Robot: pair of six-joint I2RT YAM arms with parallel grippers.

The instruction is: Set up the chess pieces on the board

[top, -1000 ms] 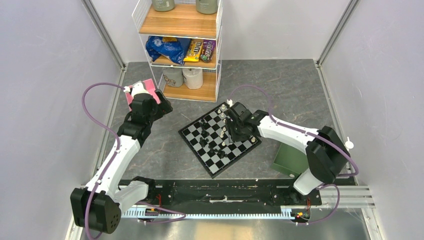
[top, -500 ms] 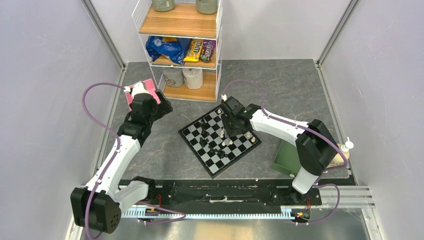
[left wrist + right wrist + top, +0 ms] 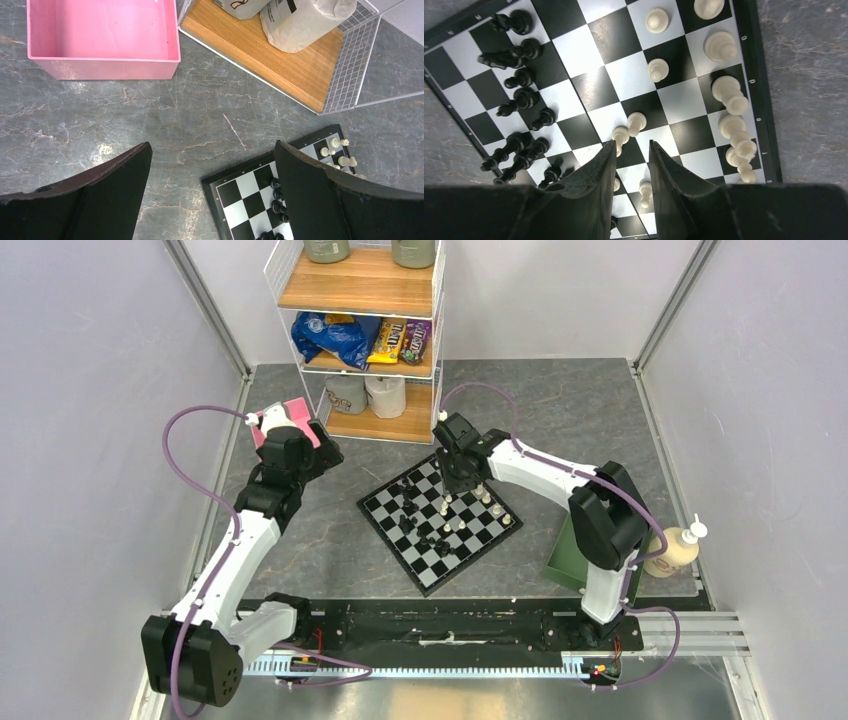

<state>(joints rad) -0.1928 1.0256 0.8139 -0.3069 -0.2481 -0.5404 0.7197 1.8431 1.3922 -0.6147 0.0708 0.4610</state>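
The right fingers point(image 3: 591, 192) hang narrowly parted and empty over the board point(image 3: 755, 75), a cream pawn point(image 3: 620, 134) at their eleven o'clock, while the left fingers point(image 3: 100, 195) gape wide above the counter point(image 3: 150, 115).

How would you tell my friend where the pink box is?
Find the tall wire shelf at the back. On the grey table, just left of its bottom board, sits the pink box. It is the only pink thing there, and it is open on top.
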